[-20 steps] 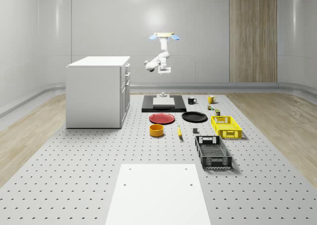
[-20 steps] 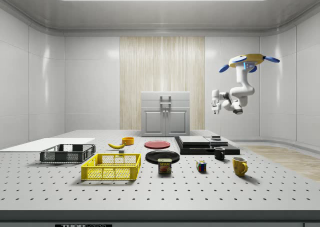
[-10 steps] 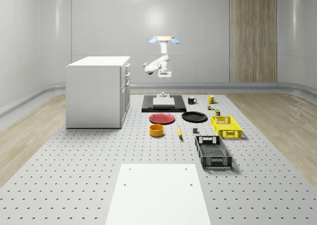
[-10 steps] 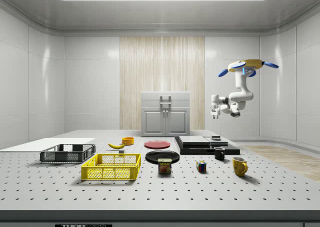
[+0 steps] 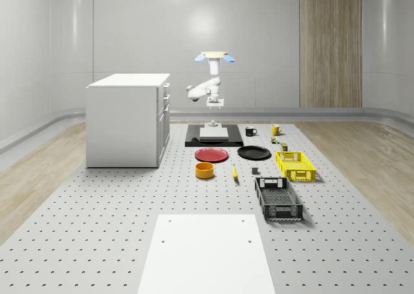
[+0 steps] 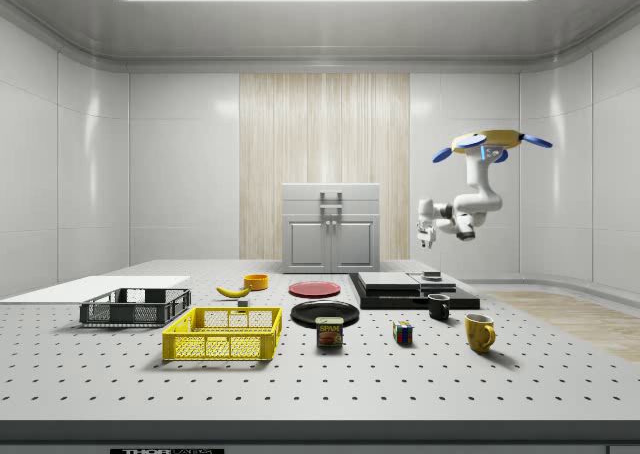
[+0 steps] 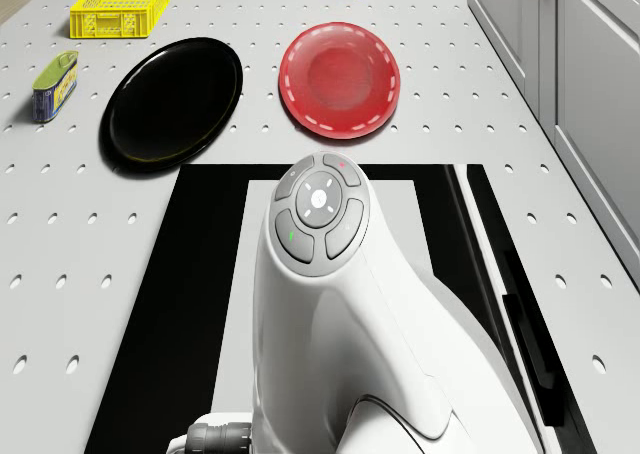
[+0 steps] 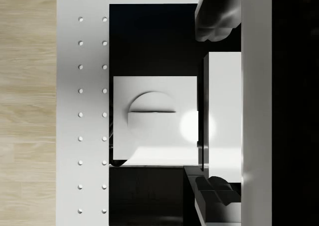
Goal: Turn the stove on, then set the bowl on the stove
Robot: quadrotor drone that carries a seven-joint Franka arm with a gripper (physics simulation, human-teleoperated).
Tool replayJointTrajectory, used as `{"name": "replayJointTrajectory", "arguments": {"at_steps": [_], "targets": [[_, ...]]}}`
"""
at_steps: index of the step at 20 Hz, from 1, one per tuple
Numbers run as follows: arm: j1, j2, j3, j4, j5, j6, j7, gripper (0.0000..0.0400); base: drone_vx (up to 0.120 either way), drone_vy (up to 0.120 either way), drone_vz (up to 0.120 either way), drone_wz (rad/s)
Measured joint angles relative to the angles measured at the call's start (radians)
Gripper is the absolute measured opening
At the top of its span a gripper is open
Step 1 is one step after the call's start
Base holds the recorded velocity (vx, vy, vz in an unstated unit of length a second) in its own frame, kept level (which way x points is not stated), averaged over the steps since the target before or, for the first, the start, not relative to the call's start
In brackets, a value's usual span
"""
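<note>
Stove first: we see its black slab lying flat at the far end of the perforated table, with a pale plate on top and, at its far edge, a white knob block that carries a round dial. Straight above that block hangs our gripper, pointing down, its two fingers spread apart with nothing between them; in the side view the gripper sits clear of the stove, air showing under it. Our drone hovers above the stove's far end, the white arm folded beneath it. The orange bowl rests on the table nearer the whole-scene camera, well apart from the stove, just in front of the red plate. Beside that plate lies a black plate, and past it the yellow crate. A banana lies near the bowl, a black crate closer to the camera. The white cabinet stands at the whole-scene view's left, and a dark mug and a yellow mug stand off the stove's right side.
</note>
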Motion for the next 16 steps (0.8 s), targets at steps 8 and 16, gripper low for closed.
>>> {"name": "replayJointTrajectory", "arguments": {"at_steps": [8,16], "targets": [[-0.014,-0.039,0.013,0.003,0.021,0.036,0.013,0.04,0.0,-0.015,-0.12,0.0],[-0.026,-0.076,0.023,0.005,0.04,0.07,0.024,0.04,0.0,-0.01,-0.12,0.0]]}}
